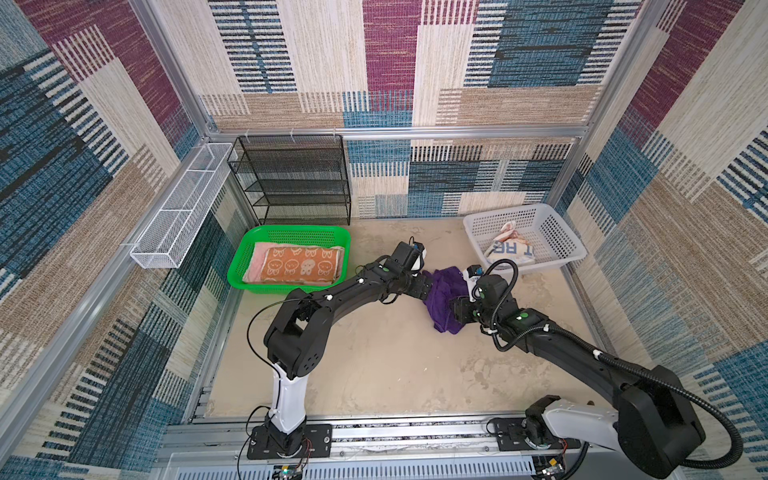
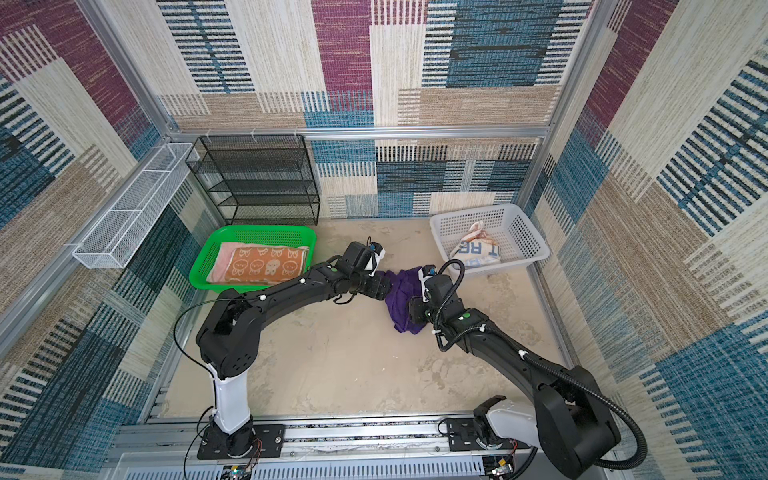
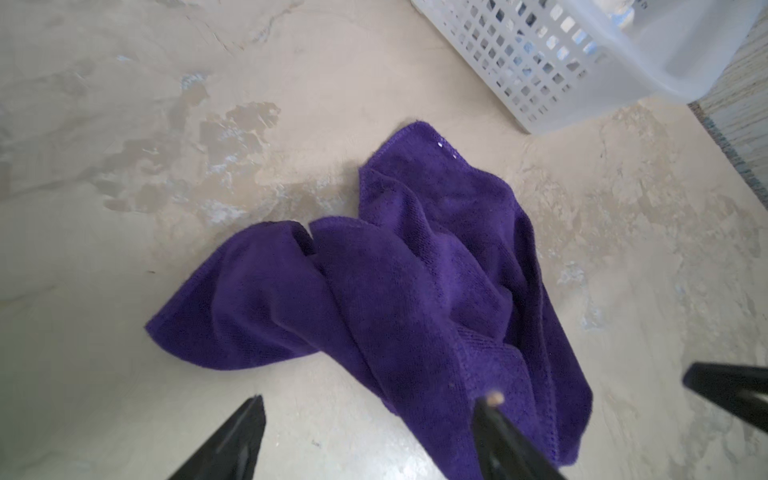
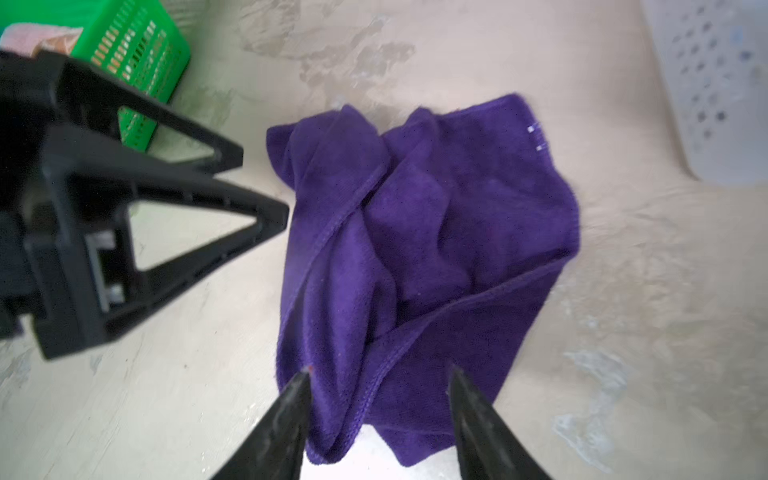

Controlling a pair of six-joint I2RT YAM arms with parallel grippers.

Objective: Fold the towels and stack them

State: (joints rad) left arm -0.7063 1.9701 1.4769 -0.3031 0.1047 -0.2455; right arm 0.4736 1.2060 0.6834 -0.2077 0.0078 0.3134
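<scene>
- In both top views, my left hand (image 1: 429, 286) and my right hand (image 1: 456, 309) meet over the crumpled dark purple terry towel (image 1: 441, 318). It lies on the mottled beige counter (image 1: 374, 353) between them, with one hand at each side of it.
- Well apart from my left hand, on its outer side, a green slotted plastic basket (image 1: 291, 231) holds the folded orange towel with white cartoon faces (image 1: 297, 266). It lies on the folded pink towel (image 1: 258, 254), whose edge shows past it.
- Near my right hand, just beyond it, a white perforated plastic basket (image 1: 555, 232) holds the bunched cream, orange and blue towel with big letters (image 1: 509, 249).
- From up there I cannot tell how wide either hand stands.
- In the left wrist view, my left hand (image 3: 371, 399) is spread wide. One finger (image 3: 494, 432) hangs over a near flap of the purple towel (image 3: 415, 270), the other over bare counter (image 3: 124, 124) just beside the cloth. Nothing is gripped.
- A finger of my right hand (image 3: 727, 395) pokes in on the far side of that flap, and the white basket (image 3: 540, 54) sits beyond the towel.
- In the right wrist view, my right hand (image 4: 380, 372) is parted moderately, its two tips over a hemmed fold at the near edge of the purple towel (image 4: 436, 208), and that fold lies loose below them.
- My left hand (image 4: 264, 185) stands just beside the towel's opposite edge, its triangular fingers apart. The green basket (image 4: 137, 54) is behind it, and the white basket (image 4: 715, 83) is off to the other side.
</scene>
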